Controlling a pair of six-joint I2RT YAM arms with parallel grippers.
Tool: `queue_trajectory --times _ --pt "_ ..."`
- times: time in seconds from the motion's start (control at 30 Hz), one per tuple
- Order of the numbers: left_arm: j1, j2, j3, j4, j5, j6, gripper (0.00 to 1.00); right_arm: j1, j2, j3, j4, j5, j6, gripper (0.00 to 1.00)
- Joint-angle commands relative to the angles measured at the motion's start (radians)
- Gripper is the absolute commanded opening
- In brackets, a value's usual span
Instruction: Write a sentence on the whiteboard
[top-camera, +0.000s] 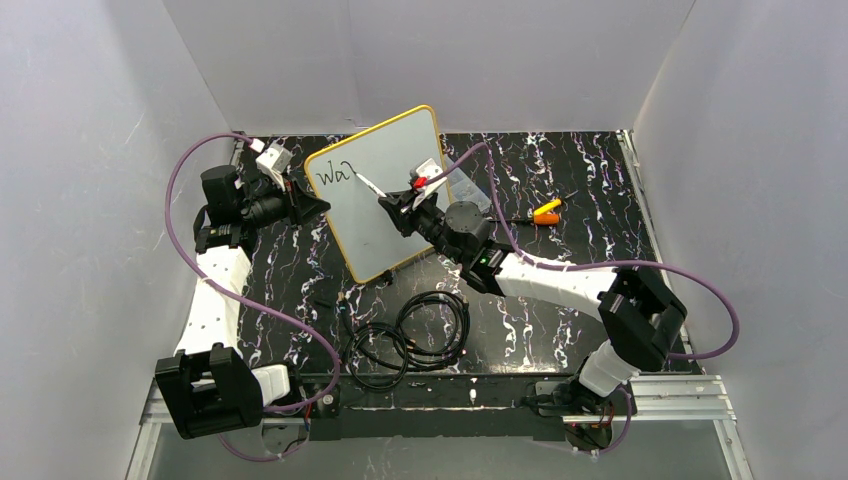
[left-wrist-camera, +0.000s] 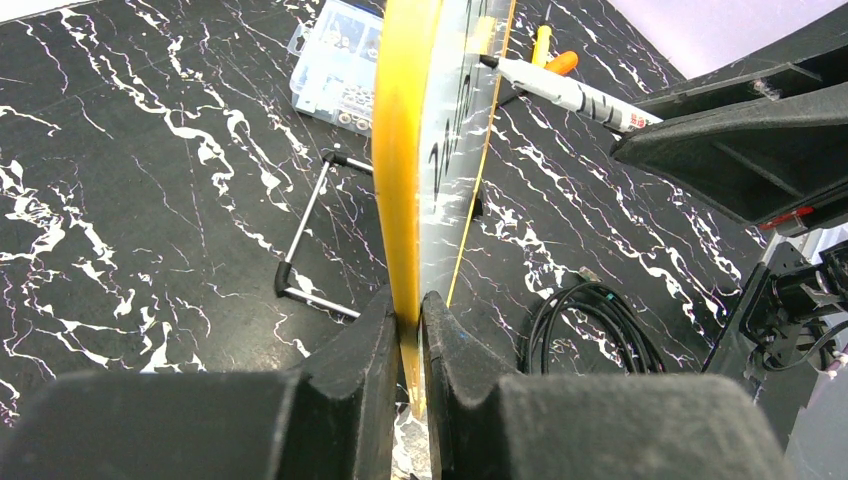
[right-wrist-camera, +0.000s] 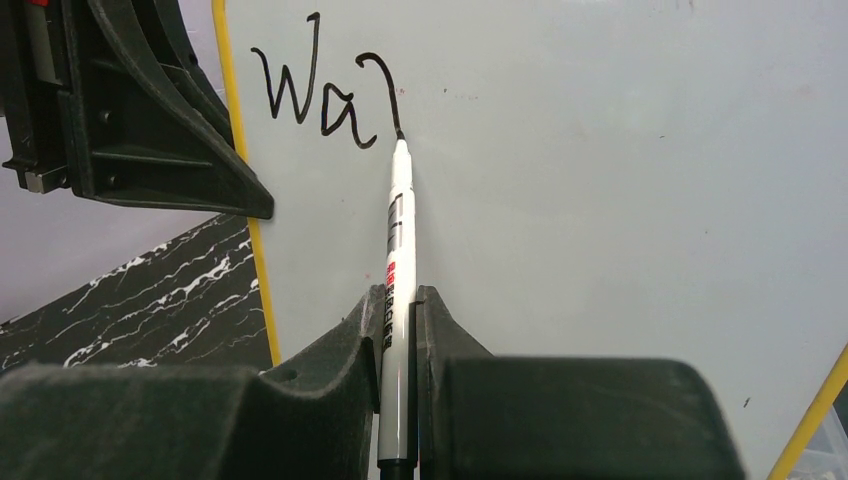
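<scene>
Hidden / unclear:
- Left wrist view takes the whiteboard (left-wrist-camera: 440, 150) nearly edge-on, so the writing there is only a foreshortened dark smear.
- The marker's (right-wrist-camera: 398, 250) rear end is cut off by the bottom of the right wrist view. The barrel print is too small to read.
- From above, the board covers most of the clear compartment box (left-wrist-camera: 335, 65). Only a sliver shows past the board's right edge.
- A thin wire stand (left-wrist-camera: 310, 250) lies behind the board. I cannot tell whether it touches the board.

Arms:
- Left arm runs up the table's (top-camera: 560, 300) left edge, elbow bent, wrist turned right toward the board.
- Right arm reaches diagonally from the near right corner toward the far left. Its forearm is low and its wrist sits in front of the board face.

Tools:
- Left gripper (left-wrist-camera: 410, 315) is clamped on the board's yellow frame at its left edge, one finger on each face.
- Right gripper (right-wrist-camera: 400, 300) is clenched on the marker barrel. The tip touches the board at the foot of a hooked stroke.

Task items:
- Board stands propped at a tilt on the far left part of the table.
- The sentence (right-wrist-camera: 320, 95) so far reads "Wa" plus that one unfinished stroke, at the board's upper left corner.

Other:
- Coiled black cables (top-camera: 410, 335) near the near edge.
- Orange and yellow screwdrivers (top-camera: 546, 211) right of the board, well apart from it.
</scene>
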Motion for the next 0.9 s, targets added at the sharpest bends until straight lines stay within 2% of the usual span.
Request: queue_trajectory --times 0.0,0.47,0.87 --pt "-0.008 -0.008 -0.003 -0.076 0.035 0.012 0.00 -0.008 -0.008 0.043 0.076 0.033 -0.004 0.01" --pt "-0.009 -0.009 -0.003 -0.076 0.035 0.012 0.00 -0.008 0.017 0.088 0.075 0.052 -0.018 0.01" --pt "-0.009 -0.009 -0.005 -0.076 0.036 0.011 0.00 -0.008 0.000 0.055 0.063 0.117 -0.004 0.01"
